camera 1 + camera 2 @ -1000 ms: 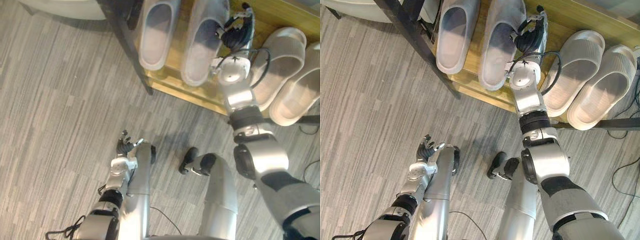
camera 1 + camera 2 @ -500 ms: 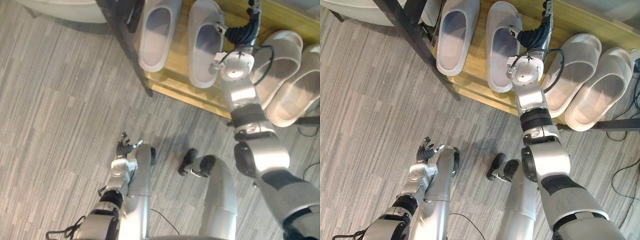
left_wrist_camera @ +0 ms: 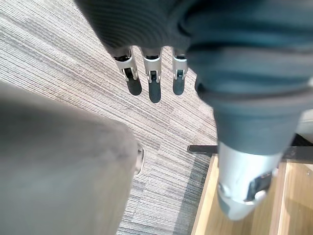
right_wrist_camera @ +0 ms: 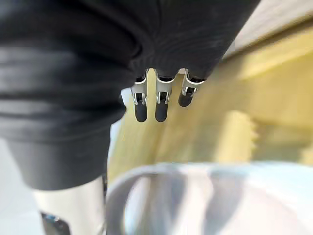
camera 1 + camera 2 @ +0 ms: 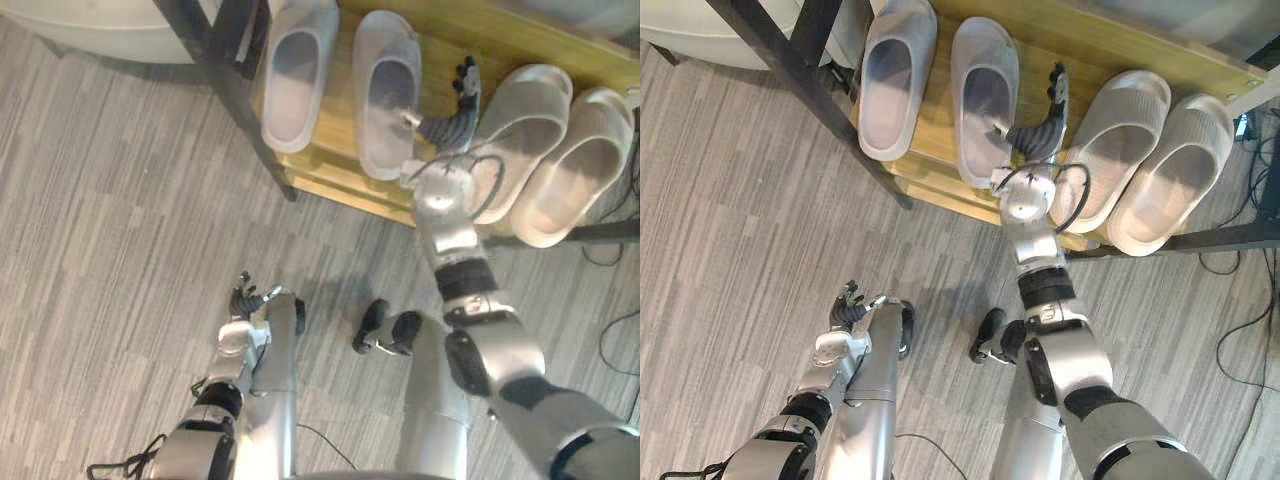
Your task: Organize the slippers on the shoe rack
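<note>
Two pale grey slippers, one (image 5: pixel 293 75) and the other (image 5: pixel 388 90), lie side by side on the wooden shoe rack shelf (image 5: pixel 340 100), toes pointing away from me. Two beige ribbed slippers, the nearer (image 5: pixel 525 110) and the farther (image 5: pixel 585 165), lie to their right. My right hand (image 5: pixel 455 105) reaches over the shelf between the second grey slipper and the first beige one. Its fingers (image 4: pixel 159 100) are straight and hold nothing, and its thumb is by the grey slipper's rim (image 4: pixel 195 191). My left hand (image 5: pixel 245 298) hangs low over the floor, its fingers (image 3: pixel 152 85) relaxed.
The rack's black metal leg (image 5: pixel 790 60) slants down at the shelf's left end. A white rounded object (image 5: pixel 100 15) sits beyond it at the top left. Grey striped carpet (image 5: pixel 120 220) covers the floor in front of the rack.
The second grey slipper now lies further in on the shelf beside the first. My right hand has drawn back from it and moved level between the pairs. The view has shifted a little.
</note>
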Controlling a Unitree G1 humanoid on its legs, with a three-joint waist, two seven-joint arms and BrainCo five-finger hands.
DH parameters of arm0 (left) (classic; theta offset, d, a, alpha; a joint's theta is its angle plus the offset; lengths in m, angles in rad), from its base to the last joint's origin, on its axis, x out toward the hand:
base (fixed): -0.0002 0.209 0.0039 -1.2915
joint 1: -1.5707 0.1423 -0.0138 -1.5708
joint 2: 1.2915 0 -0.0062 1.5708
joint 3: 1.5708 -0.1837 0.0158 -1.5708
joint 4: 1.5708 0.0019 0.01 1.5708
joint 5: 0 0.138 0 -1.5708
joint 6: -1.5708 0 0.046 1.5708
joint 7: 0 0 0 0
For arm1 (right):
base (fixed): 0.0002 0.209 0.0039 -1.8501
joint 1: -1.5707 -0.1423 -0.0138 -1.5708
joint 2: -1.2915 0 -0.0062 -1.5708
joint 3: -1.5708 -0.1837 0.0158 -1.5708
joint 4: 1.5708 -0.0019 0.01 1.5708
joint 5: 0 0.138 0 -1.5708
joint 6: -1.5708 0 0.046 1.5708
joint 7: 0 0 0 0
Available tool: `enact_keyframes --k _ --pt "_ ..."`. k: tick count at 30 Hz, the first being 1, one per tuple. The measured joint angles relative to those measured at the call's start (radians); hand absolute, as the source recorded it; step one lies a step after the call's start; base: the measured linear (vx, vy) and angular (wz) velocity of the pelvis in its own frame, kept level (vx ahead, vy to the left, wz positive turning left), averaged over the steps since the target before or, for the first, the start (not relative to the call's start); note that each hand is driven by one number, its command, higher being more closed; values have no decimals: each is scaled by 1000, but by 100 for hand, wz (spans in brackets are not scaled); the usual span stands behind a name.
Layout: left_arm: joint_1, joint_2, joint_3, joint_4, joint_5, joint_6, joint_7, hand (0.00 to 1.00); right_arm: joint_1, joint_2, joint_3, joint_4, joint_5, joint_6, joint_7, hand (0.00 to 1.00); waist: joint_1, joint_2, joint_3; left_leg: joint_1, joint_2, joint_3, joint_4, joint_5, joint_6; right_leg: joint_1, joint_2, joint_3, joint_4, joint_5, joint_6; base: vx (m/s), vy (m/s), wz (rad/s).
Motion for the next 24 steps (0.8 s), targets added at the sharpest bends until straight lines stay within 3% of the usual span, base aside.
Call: enact_keyframes --k 8,18,24 --pt "0 -7 32 3 1 14 0 0 33 41 -2 -1 83 -44 33 0 -4 -1 0 5 -1 -5 -2 1 -2 12 1 -9 -3 -3 4 16 42 2" --pt "-1 -11 38 2 20 18 1 0 36 63 8 -1 300 -125 127 0 -3 -2 1 7 -4 -13 -15 6 -11 17 1 -17 -9 -9 15 5 13 1" --pt "-6 -26 66 4 30 32 3 0 20 81 47 8 387 -128 159 0 -1 -2 2 17 -14 -29 -40 20 -22 34 -3 -32 -23 -10 15 14 26 9"
